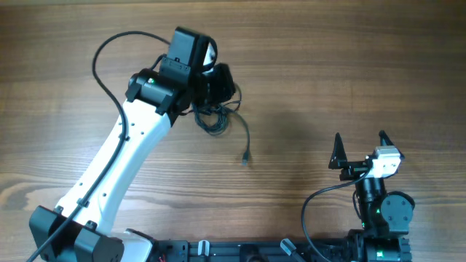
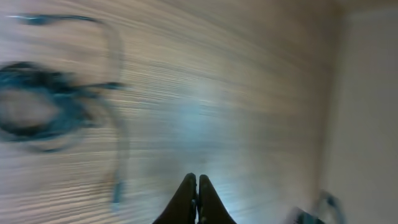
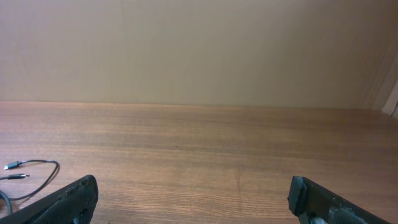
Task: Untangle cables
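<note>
The cables (image 1: 212,118) lie as a small dark tangle on the wooden table, under the tip of my left arm. One strand runs down and right from the tangle to a plug end (image 1: 245,157). My left gripper (image 1: 222,86) hangs just above the tangle's upper edge. In the blurred left wrist view the cables (image 2: 43,106) are off to the left, and the gripper (image 2: 197,186) is shut with nothing seen between its fingers. My right gripper (image 1: 360,149) stands open at the lower right, far from the tangle. Its wrist view shows the gripper (image 3: 193,196) with bare table between its fingers and cable ends (image 3: 25,171) at far left.
A thick black wire (image 1: 105,65) loops from the left arm over the table's upper left. Another black wire (image 1: 313,204) curves beside the right arm's base. A beige wall (image 3: 199,50) stands beyond the table's far edge.
</note>
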`<state>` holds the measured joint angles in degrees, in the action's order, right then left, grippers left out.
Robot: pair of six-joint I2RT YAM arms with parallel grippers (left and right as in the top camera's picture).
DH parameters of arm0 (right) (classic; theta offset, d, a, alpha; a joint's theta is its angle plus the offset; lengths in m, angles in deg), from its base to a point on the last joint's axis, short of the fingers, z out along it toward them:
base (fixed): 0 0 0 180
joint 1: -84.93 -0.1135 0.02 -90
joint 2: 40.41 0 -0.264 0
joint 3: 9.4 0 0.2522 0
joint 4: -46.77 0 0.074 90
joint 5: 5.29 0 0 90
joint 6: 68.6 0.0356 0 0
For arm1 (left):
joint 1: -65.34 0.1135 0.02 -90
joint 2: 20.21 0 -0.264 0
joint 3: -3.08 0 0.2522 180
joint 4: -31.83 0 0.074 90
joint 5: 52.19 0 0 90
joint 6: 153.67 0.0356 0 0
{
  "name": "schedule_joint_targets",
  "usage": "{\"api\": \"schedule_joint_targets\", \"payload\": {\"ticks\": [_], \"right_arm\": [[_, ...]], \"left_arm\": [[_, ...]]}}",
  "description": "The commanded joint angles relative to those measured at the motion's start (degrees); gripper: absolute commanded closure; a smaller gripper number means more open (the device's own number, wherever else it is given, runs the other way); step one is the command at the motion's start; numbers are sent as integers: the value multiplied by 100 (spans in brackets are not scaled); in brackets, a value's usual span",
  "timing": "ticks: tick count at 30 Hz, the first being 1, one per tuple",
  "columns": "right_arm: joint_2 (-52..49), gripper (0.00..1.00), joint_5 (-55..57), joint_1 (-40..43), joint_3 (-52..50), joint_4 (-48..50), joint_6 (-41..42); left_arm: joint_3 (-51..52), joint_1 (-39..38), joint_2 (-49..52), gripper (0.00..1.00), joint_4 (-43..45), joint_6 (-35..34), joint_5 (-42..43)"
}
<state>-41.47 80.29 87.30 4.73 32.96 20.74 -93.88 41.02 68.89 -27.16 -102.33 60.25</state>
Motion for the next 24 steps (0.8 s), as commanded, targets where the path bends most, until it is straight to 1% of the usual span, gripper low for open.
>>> {"api": "schedule_joint_targets", "payload": {"ticks": [1, 2, 4, 6, 7, 8, 9, 12, 13, 14, 16, 19, 20, 21, 22, 24], "right_arm": [[26, 0, 57, 22, -7, 11, 79], [26, 0, 57, 22, -7, 11, 76], [26, 0, 57, 22, -7, 11, 79], [26, 0, 57, 22, -7, 11, 74], [26, 0, 57, 22, -7, 11, 76], [26, 0, 57, 22, -7, 11, 76], [26, 0, 57, 22, -7, 11, 76], [26, 0, 57, 22, -7, 11, 76], [26, 0, 57, 22, -7, 11, 74], [26, 0, 57, 22, -7, 11, 76], [26, 0, 57, 22, -7, 11, 76], [26, 0, 57, 22, -7, 11, 79], [26, 0, 57, 22, -7, 11, 76], [26, 0, 57, 22, -7, 11, 74], [26, 0, 57, 22, -7, 11, 79], [26, 0, 57, 22, -7, 11, 76]], "left_arm": [[-17, 345, -57, 96, 881, 4, 3005], [-17, 444, -61, 96, 1121, 2, 3407], [-17, 634, -61, 96, 1344, 4, 3683], [-17, 883, -59, 96, 1235, 4, 3438], [-17, 1021, -59, 96, 1062, 4, 3099], [-17, 1150, -59, 96, 820, 7, 2555], [-17, 1266, -59, 96, 514, 2, 1827], [-17, 1421, -39, 96, -461, -391, -654], [-17, 1421, -26, 96, -730, -531, -1213], [-17, 1421, -17, 96, -872, -553, -1453], [-15, 1421, -9, 96, -1095, -549, -1554], [-15, 1390, -11, 96, -1163, -527, -1338], [-15, 1375, -11, 94, -1158, -527, -1279], [-15, 1360, -11, 91, -1143, -527, -1246], [-15, 1355, -11, 85, -1139, -527, -1248], [-15, 1360, -11, 67, -1141, -501, -1252]]}}
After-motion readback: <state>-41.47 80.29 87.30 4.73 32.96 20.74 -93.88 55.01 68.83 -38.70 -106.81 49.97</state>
